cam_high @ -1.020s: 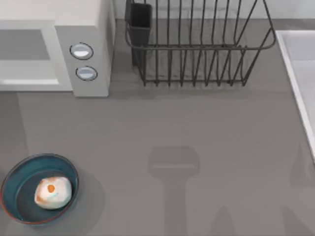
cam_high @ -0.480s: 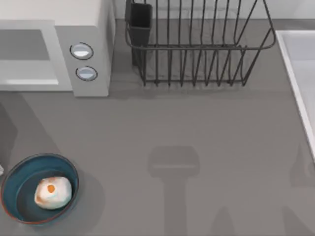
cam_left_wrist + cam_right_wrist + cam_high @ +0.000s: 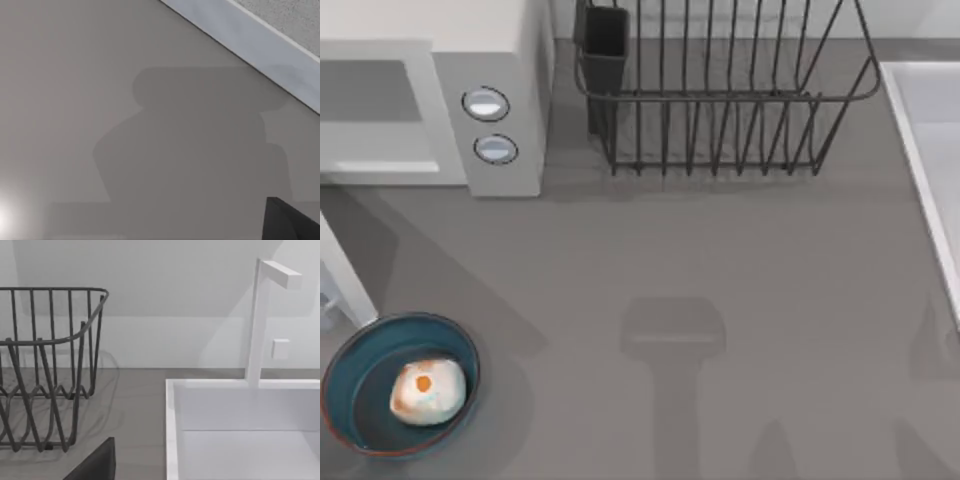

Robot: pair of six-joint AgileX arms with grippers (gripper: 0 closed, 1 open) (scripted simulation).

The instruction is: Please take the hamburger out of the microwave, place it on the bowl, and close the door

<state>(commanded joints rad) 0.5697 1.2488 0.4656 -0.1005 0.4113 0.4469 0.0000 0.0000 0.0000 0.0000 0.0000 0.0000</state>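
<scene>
On bowl (image 3: 360, 345): hamburger (image 3: 426, 389) | door (image 3: 345, 275) part-swung | microwave (image 3: 430, 95) open

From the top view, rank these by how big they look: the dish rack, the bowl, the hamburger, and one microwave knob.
Largest to smallest in the top view:
1. dish rack
2. bowl
3. hamburger, sitting inside the bowl
4. microwave knob

The rack stands taller, so nearer the camera, yet the gap is too wide to change its rank.
</scene>
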